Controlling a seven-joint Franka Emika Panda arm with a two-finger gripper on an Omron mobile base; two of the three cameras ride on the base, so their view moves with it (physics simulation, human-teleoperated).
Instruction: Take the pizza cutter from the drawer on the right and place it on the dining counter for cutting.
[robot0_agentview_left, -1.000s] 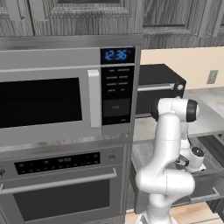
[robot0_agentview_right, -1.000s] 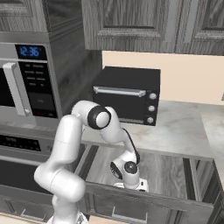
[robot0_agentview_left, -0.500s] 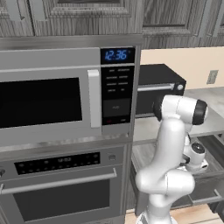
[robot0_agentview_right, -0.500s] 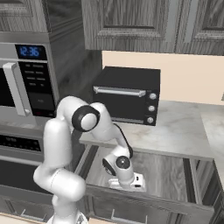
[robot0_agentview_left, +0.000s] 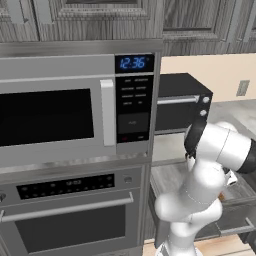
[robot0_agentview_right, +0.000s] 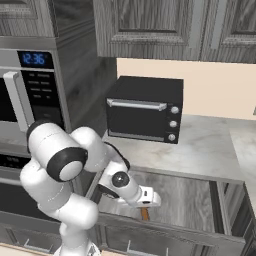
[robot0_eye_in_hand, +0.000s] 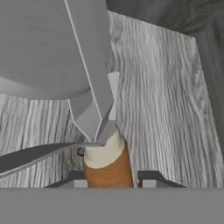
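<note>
We see the gripper (robot0_eye_in_hand: 111, 181) down inside the open drawer (robot0_agentview_right: 190, 200), fingertips (robot0_eye_in_hand: 151, 177) either side of the pizza cutter (robot0_eye_in_hand: 107, 164) handle, prob. clamped on it but contact is partly hidden. Cutter wheel lies close over the grey drawer floor. Toaster oven (robot0_agentview_right: 145, 115) sits behind on the worktop.

Microwave (robot0_agentview_left: 75, 115): left, clock lit blue
Oven (robot0_agentview_left: 70, 215): below microwave
Toaster oven (robot0_agentview_left: 182, 102): black, far right on worktop (robot0_agentview_left: 240, 112)
Drawer (robot0_agentview_left: 235, 210): open, lower right, behind arm
</note>
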